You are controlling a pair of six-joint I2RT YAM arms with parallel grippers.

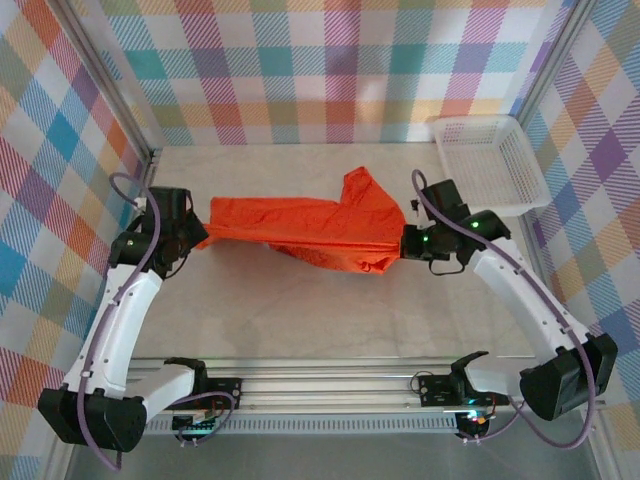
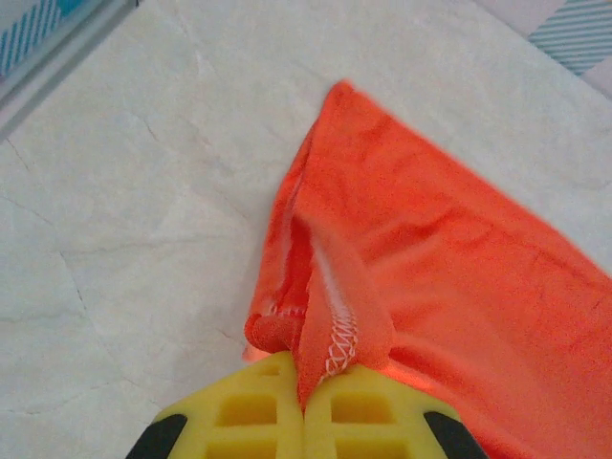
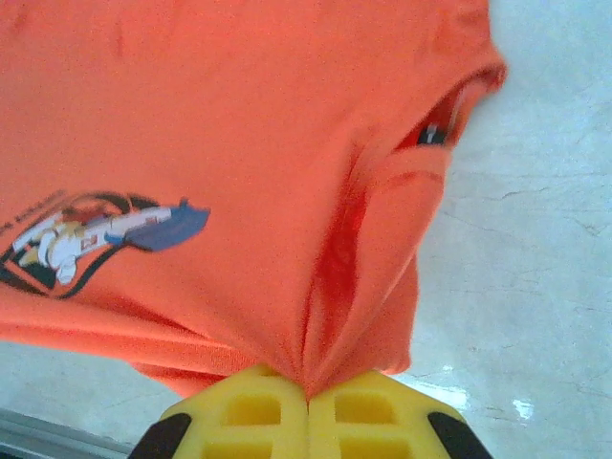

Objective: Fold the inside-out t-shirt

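The bright orange t-shirt (image 1: 300, 232) hangs stretched between both arms over the middle of the table. My left gripper (image 1: 197, 238) is shut on its left end; in the left wrist view the yellow pads (image 2: 249, 416) pinch a hem with white zigzag stitching (image 2: 339, 335) on the t-shirt (image 2: 459, 277). My right gripper (image 1: 403, 245) is shut on the right end. In the right wrist view the yellow pads (image 3: 373, 416) clamp a bunched fold of the t-shirt (image 3: 287, 143), with the cartoon print (image 3: 96, 234) at the left and a neck opening (image 3: 435, 134) at upper right.
A white plastic mesh basket (image 1: 490, 160) stands at the back right, close behind the right arm. Plaid walls enclose the pale table (image 1: 300, 320). A metal rail (image 1: 330, 385) runs along the near edge between the arm bases.
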